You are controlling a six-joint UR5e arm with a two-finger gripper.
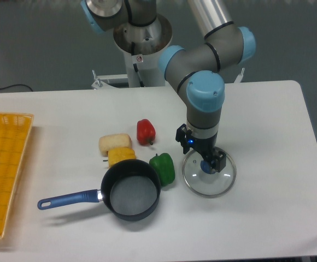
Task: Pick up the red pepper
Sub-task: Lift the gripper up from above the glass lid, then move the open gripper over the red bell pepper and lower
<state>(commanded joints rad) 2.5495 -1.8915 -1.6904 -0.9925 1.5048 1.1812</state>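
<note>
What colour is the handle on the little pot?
Blue. The pot handle sticks out to the left of the dark pot, clear in the fixed camera view.

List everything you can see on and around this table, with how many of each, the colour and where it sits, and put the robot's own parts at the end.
small glossy red bell pepper: one, red, mid-table, right of the pale bun
green bell pepper: one, green, at the pan's right rim
pale rounded bread bun: one, cream, left of the red pepper
yellow block-shaped food piece: one, yellow, just in front of the bun, behind the pan
dark saucepan with blue handle: one, front centre, handle pointing left
round glass lid with blue knob: one, clear, flat on the table, right of the green pepper
yellow plastic lattice tray: one, yellow, left edge
white table: one
grey and blue robot arm: one, reaching down from the back
gripper: one, black, down over the lid's knob; whether it is open or shut is unclear
</note>
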